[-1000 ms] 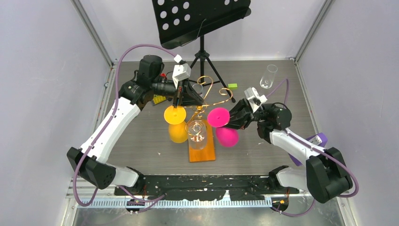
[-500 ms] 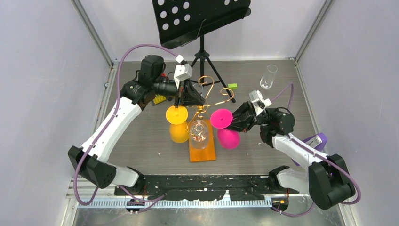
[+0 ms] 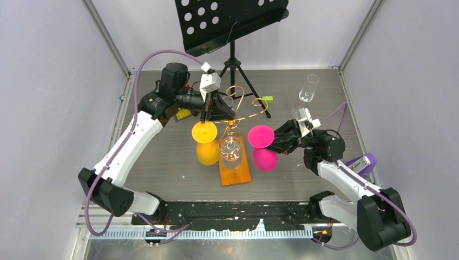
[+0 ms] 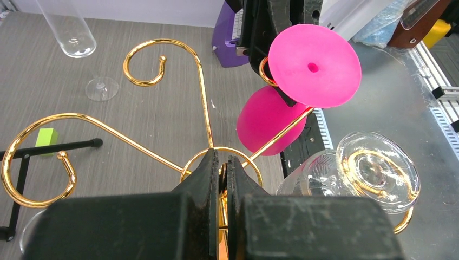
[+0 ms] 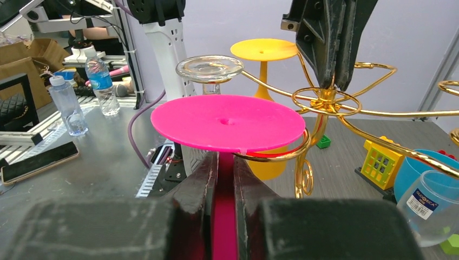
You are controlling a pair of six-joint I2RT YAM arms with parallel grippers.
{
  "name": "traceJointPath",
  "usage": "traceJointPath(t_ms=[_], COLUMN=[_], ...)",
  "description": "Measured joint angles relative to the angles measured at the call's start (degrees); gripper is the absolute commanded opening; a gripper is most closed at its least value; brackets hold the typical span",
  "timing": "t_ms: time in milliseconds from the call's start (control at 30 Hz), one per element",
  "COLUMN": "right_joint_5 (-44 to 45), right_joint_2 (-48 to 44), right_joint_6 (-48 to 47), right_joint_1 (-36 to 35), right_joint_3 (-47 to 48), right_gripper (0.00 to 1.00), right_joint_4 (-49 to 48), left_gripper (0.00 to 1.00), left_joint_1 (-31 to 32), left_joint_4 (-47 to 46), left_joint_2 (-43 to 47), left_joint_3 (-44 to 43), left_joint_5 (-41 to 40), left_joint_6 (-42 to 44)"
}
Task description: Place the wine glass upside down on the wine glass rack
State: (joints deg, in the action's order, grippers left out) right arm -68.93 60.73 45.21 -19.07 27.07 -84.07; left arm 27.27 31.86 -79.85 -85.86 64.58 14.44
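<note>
Our right claw (image 5: 223,168) clamps the stem of the pink glass (image 5: 227,122), inverted mid-frame at a loop of the rack (image 4: 200,81). Our left claw (image 4: 222,168), closed, pinches the rack's hub. The glass seems light, stiff and slick, so the stem suits.

Music stand (image 3: 227,21) is cut off at top edge of pic. Pink wine glass (image 5: 227,122) bowl is visible beside right gripper (image 5: 222,162); wine glass rack (image 4: 202,92) stem is hidden behind left gripper (image 4: 222,162).

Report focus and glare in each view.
Top external: even light, sharp throughout, faint shadows. Left wrist: the left hand is blurred; glints on the gold rack. Right wrist: the right hand is blurred; the pink glass is sharp.
</note>
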Motion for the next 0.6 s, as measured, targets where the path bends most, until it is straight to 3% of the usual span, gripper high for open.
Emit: traceJointPath(t_ms=[300, 600], right_joint_5=[4.87, 14.82], right_joint_2=[-1.05, -10.62], right_joint_6=[-4.42, -20.72], right_joint_1=[0.46, 0.55], right_joint_3=[-1.60, -1.31], right_gripper=[0.08, 0.12], right_joint_4=[1.97, 26.43], left_gripper=[0.00, 0.00], left_joint_1=[-0.02, -0.07], left_joint_4=[-0.37, -0.46], left_joint_2=[0.00, 0.00], left_joint_3=[0.00, 0.00], left_joint_5=[-0.42, -0.55], left_joint_6=[0.90, 1.07])
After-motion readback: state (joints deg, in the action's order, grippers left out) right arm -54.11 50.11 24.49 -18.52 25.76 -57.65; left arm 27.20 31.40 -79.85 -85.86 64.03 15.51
